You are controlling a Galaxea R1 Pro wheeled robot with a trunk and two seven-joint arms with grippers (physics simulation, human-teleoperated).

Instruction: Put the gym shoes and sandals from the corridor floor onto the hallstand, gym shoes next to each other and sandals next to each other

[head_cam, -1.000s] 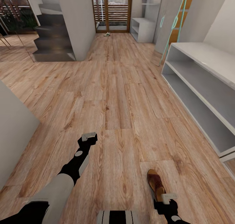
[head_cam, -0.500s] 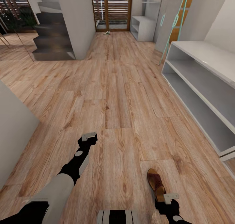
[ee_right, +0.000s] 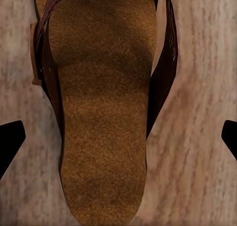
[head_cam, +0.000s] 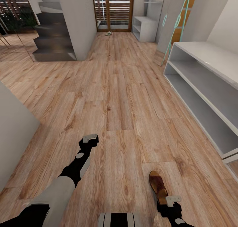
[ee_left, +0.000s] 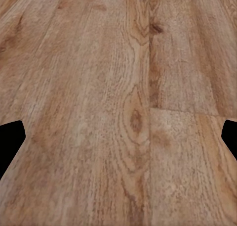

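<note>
One brown sandal (head_cam: 157,186) lies on the wood-plank corridor floor (head_cam: 122,98) close in front of me. My right gripper (head_cam: 172,199) hovers at its near end. In the right wrist view the sandal (ee_right: 103,112) sits between the two spread fingertips (ee_right: 11,137) without touching them, so the right gripper (ee_right: 118,142) is open. My left gripper (head_cam: 90,138) hangs open over bare planks, and the left gripper (ee_left: 118,137) has nothing between its fingers. A gym shoe (head_cam: 108,33) lies far down the corridor by the glass door. The hallstand (head_cam: 211,60) stands along the right wall.
A grey wall corner (head_cam: 13,127) juts in at the left. A grey pillar (head_cam: 77,18) and dark stairs (head_cam: 53,41) stand at the far left. A narrower white shelf unit (head_cam: 145,28) and a teal-framed panel (head_cam: 177,25) are at the far right.
The head view shifted slightly a second ago, so the camera moved. Over the last half second neither the arms nor the sandal have moved.
</note>
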